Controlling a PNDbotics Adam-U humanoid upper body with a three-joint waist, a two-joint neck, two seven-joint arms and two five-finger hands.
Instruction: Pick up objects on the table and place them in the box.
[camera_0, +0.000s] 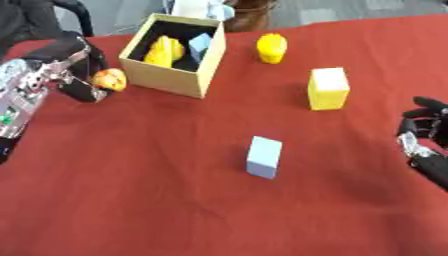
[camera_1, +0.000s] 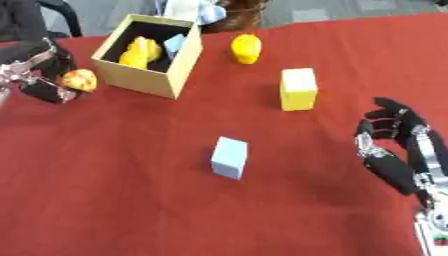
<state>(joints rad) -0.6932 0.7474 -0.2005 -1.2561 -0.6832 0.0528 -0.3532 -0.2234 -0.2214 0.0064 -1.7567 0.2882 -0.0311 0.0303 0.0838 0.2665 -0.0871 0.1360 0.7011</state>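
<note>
1. The right hand (camera_1: 394, 150) rests with relaxed fingers, holding nothing, near the view's lower right; the pale blue block (camera_0: 264, 157) stands well to its left.
2. The left hand (camera_0: 83, 75) pinches a small orange-yellow object (camera_0: 110, 79), rounded and mottled.
3. The box (camera_0: 166, 77) sits just right of that hand; I would lift above its rim before releasing.

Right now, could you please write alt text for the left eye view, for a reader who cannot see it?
The robot's left hand holds a small orange object beside an open box on a red table; the box already holds yellow and blue items. A yellow block, a blue block and a round yellow object stand on the cloth. The right hand rests at the right edge.
</note>
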